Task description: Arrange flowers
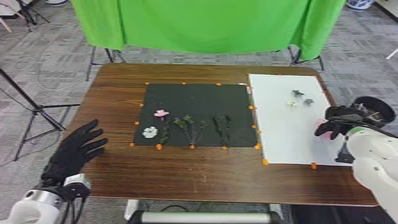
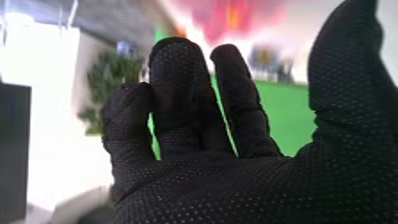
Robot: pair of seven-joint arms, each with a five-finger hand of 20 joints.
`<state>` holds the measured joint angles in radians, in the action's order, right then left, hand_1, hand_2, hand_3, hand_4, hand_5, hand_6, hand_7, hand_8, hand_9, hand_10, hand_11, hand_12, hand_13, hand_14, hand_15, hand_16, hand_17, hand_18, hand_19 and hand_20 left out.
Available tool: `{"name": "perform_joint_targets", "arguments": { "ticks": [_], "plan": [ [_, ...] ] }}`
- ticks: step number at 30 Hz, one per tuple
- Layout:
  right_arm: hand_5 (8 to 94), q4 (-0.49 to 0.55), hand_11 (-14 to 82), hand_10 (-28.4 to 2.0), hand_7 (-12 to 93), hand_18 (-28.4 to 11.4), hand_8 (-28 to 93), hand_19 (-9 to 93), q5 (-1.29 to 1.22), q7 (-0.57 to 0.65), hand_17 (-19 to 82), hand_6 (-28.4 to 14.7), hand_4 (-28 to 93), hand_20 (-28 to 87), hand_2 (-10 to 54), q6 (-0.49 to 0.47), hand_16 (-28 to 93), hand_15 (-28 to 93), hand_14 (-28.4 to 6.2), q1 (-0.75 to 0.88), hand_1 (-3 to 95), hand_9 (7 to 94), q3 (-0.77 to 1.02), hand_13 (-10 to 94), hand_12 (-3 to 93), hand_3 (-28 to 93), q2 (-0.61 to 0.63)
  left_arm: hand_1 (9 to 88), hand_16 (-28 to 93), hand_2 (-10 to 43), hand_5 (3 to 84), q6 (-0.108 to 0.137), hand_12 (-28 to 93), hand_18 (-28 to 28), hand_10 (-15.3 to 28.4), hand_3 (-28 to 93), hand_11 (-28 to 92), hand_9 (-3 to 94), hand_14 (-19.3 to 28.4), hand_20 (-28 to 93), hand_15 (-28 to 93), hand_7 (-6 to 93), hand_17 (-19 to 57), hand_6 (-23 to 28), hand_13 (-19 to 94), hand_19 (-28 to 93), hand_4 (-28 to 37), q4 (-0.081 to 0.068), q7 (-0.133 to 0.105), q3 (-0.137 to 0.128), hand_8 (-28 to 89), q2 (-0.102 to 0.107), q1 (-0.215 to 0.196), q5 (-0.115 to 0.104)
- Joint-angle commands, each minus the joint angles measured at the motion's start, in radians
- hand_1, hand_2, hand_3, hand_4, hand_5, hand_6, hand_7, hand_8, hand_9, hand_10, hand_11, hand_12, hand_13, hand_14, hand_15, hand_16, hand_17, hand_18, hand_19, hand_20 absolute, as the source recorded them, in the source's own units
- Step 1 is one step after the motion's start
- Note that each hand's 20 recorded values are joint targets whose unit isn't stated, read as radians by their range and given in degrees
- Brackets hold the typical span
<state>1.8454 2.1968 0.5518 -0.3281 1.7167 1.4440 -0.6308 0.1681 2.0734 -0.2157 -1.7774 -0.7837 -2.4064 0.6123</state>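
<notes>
My right hand (image 1: 348, 119) is over the right edge of the white sheet (image 1: 280, 137), beside a pink flower (image 1: 325, 130). In the right wrist view, my right hand (image 2: 213, 185) has relaxed fingers and a thumb standing apart, with a blurred pink-red flower (image 2: 218, 17) beyond the fingertips. I see no contact between them. My left hand (image 1: 69, 155) is open at the table's left edge. On the black mat (image 1: 200, 95) lie a pink flower (image 1: 161, 113), a white flower (image 1: 149, 132) and green stems (image 1: 187, 127). Small pale and grey-green blooms (image 1: 298, 93) lie on the sheet's upper part.
Orange markers (image 1: 265, 162) line the mat and the sheet's near edge. A dark object (image 1: 345, 156) sits by the sheet's lower right corner. A round black container (image 1: 378, 107) stands beyond the table's right edge. A green cloth (image 1: 209, 30) hangs behind the brown table (image 1: 178, 172).
</notes>
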Motion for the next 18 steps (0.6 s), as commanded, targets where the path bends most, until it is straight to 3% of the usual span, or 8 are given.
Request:
{"name": "perform_joint_targets", "arguments": {
  "ticks": [1,6,7,8,9,11,14,18],
  "plan": [
    [33.1,-0.027,19.4,-17.6,29,-23.1,-11,88,0.018,-0.011,26,-7.5,-22,54,-9.5,-0.004,27,77,-11.5,-0.045,20.1,41.6,-0.028,52,21.2,87,-0.012,26.4,0,0.9,26.5,-0.001,15,23.0,12.4,70,20,24.3,16.8,8,31,21.0,-10.0,2.8,21,44,-24.0,0.003,0.011,-0.004,-11,-0.007,-0.009,0.002],
    [33.1,-0.051,19.0,-17.6,29,-23.1,-11,88,0.05,-0.018,26,-7.4,-22,55,-9.5,0.104,27,77,-11.5,-0.043,20.1,41.7,-0.064,51,21.4,87,0.001,26.4,-1,0.9,26.5,-0.002,15,23.0,12.3,70,20,24.3,16.8,8,31,21.0,-10.0,2.8,21,44,-24.1,0.003,0.012,-0.005,-11,-0.007,-0.008,0.002],
    [34.8,-0.055,21.2,-16.6,30,-22.9,-11,88,0.051,-0.013,27,-6.9,-22,54,-9.5,0.118,26,77,-11.0,-0.049,21.7,44.5,-0.074,53,21.5,87,0.003,26.4,-1,1.0,26.5,0.002,15,23.0,12.3,70,20,24.3,16.8,8,31,21.1,-10.0,2.8,21,44,-24.1,0.004,0.009,-0.005,-11,-0.006,-0.011,0.001],
    [44.9,-0.057,29.0,-12.4,39,-21.7,-15,90,0.055,-0.02,31,-2.9,-24,52,-9.5,0.131,28,77,-8.2,-0.045,30.8,56.2,-0.071,61,24.0,89,0.001,26.4,-1,1.0,26.5,0.0,15,23.0,12.3,70,20,24.3,16.8,8,31,21.0,-10.0,2.8,21,44,-24.1,0.003,0.011,-0.005,-11,-0.007,-0.01,0.001],
    [49.0,-0.061,29.0,-10.1,43,-21.0,-14,91,0.05,-0.021,33,-1.3,-26,51,-9.5,0.147,29,77,-6.8,-0.048,35.4,62.3,-0.078,64,28.3,89,0.005,26.3,-1,1.0,26.5,0.002,15,23.0,12.3,70,20,24.3,16.8,8,31,21.0,-10.0,2.8,21,44,-24.0,0.005,0.011,-0.006,-11,-0.007,-0.012,0.001],
    [56.5,-0.064,19.9,-5.8,52,-19.9,1,93,0.054,-0.024,37,1.4,-27,49,-9.5,0.159,33,74,-4.4,-0.045,46.3,76.5,-0.077,71,42.4,85,0.004,26.3,-1,0.9,26.5,-0.001,15,23.0,12.4,70,20,24.3,16.8,8,31,21.1,-10.0,2.8,21,44,-24.0,0.003,0.014,-0.008,-11,-0.008,-0.013,0.001],
    [66.9,-0.067,19.4,-3.8,53,-19.7,3,93,0.049,-0.029,41,3.0,-28,50,-9.5,0.157,32,72,-3.0,-0.049,49.5,86.1,-0.08,77,47.1,85,0.004,26.4,-1,0.9,26.6,0.0,15,23.0,12.4,70,20,24.3,16.8,8,31,21.0,-10.0,2.8,21,44,-24.0,0.002,0.014,-0.006,-11,-0.009,-0.011,0.0],
    [70.4,-0.07,18.5,-3.0,51,-19.7,3,93,0.056,-0.054,43,2.6,-28,50,-9.5,0.195,32,71,-2.5,-0.037,49.9,88.0,-0.073,78,47.6,86,0.007,26.4,-1,1.0,26.6,-0.002,15,23.0,12.3,70,20,24.3,16.8,8,31,21.0,-10.0,2.9,21,44,-24.1,0.002,0.017,-0.008,-11,-0.01,-0.011,0.002]
  ]
}}
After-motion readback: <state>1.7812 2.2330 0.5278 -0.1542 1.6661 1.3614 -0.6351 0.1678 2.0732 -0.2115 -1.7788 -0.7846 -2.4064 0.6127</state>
